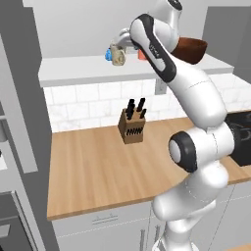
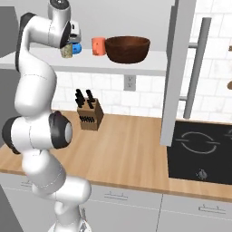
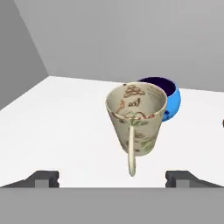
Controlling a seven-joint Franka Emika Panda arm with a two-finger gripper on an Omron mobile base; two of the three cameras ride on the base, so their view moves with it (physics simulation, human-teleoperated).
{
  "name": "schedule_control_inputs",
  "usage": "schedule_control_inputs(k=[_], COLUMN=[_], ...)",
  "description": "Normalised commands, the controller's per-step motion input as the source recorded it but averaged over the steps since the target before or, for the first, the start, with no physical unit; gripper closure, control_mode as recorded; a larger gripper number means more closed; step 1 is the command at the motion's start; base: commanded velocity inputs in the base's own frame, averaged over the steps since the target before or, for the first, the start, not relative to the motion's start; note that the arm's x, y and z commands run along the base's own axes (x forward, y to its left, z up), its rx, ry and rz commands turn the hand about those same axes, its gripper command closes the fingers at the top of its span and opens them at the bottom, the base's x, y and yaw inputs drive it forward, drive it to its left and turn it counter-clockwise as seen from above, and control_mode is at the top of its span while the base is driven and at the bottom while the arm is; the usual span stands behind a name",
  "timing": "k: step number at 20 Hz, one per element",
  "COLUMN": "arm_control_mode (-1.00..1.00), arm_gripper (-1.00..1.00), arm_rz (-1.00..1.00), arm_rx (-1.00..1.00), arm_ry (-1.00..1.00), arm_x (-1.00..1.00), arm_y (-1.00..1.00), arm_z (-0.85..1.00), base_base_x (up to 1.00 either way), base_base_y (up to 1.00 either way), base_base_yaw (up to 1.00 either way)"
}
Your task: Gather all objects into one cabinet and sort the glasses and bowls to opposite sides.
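The mug (image 3: pixel 136 124) looks like matt beige ceramic with brown printed marks, the blue bowl (image 3: pixel 170 101) is smooth and glossy, the brown bowl (image 2: pixel 128 49) looks wooden, and the ledge (image 3: pixel 65 127) is matt pale.

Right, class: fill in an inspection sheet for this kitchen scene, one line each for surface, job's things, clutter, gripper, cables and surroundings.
Surface: pale ledge above a wooden counter.
Job's things: mug on the ledge, handle toward the hand camera; blue bowl close behind it; orange cup and brown bowl further right on the same ledge.
Clutter: knife block on the counter.
Gripper: gripper open, fingertips spread either side of the mug, not touching it.
Cables: nothing seen.
Surroundings: white tiled wall with a socket, black hob, drawers under the counter.
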Motion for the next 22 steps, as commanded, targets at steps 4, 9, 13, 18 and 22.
schedule_control_inputs(k=[4,9,13,18,22], arm_control_mode=[-1.00,-1.00,-1.00,-1.00,-1.00], arm_gripper=[-1.00,-1.00,-1.00,-1.00,-1.00], arm_rz=[0.01,0.00,0.00,0.00,-0.16], arm_rx=[0.00,0.00,0.00,0.00,0.00], arm_ry=[-0.07,-0.09,-0.18,-0.19,-0.20], arm_x=[-1.00,-1.00,-1.00,-1.00,-1.00], arm_y=[0.00,0.00,0.00,-0.12,-0.33], arm_z=[0.01,0.00,0.08,0.14,0.05], base_base_x=[0.00,0.00,0.00,0.00,0.00], base_base_y=[0.00,0.00,0.00,0.00,0.00], base_base_yaw=[0.00,0.00,0.00,0.00,0.00])
